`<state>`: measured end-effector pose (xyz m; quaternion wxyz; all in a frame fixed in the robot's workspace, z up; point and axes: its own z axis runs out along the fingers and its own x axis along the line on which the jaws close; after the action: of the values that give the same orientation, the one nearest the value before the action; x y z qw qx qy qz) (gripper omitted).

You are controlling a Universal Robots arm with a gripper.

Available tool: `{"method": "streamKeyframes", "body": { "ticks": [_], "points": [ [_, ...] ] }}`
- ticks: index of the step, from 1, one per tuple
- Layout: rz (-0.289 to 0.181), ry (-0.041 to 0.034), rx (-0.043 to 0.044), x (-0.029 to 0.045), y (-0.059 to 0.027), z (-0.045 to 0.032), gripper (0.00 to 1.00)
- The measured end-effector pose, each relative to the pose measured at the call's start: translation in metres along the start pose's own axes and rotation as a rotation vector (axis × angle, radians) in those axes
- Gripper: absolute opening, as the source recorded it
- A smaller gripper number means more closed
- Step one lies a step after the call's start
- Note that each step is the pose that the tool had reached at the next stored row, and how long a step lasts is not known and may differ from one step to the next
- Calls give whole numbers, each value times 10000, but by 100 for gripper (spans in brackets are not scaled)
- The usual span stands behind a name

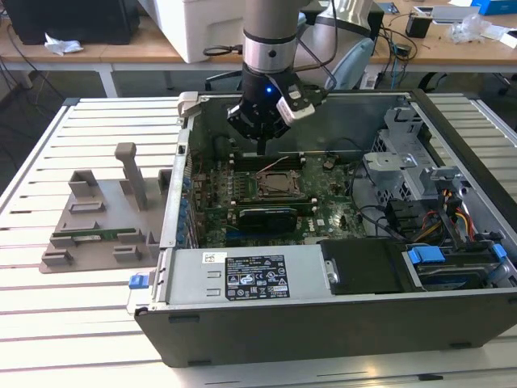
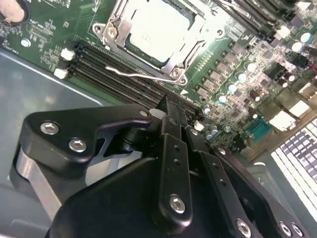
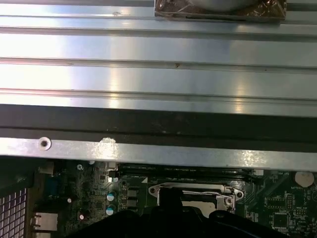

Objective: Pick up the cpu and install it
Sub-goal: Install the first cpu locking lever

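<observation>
The arm's hand [image 1: 260,145] hangs inside the open computer case [image 1: 323,323], just above the motherboard [image 1: 266,202] and at the far edge of the CPU socket [image 1: 280,184], over the black memory slots [image 1: 266,162] that run along that side of the socket. In the second wrist view the hand [image 2: 171,106] shows its two dark fingers [image 2: 173,129] pressed together with nothing between them, so it is clenched and empty, its tip pointing down beside the memory slots [image 2: 119,67]. The cpu [image 2: 161,27] lies flat in the socket [image 2: 148,64], its pale metal top facing up, bordered by the silvery socket frame with a thin wire lever running along the frame's edge nearest the hand; the hand and the cpu are near each other but apart. In the first wrist view the socket frame [image 3: 198,196] shows past the dark bulk of the hand, with the case's metal wall [image 3: 158,148] beyond it. Well outside the case, on the slatted desk [image 1: 81,323] toward the exterior view's left, stands a grey holder [image 1: 105,218] with a long green memory stick [image 1: 93,236] lying in it.
</observation>
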<state>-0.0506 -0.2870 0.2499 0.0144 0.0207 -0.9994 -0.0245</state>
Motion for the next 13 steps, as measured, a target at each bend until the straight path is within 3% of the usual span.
{"method": "streamKeyframes", "body": {
  "ticks": [4,13],
  "points": [
    [-107,5,4,-12,0,81,11],
    [-294,16,30,-155,55,226,11]
  ]
}}
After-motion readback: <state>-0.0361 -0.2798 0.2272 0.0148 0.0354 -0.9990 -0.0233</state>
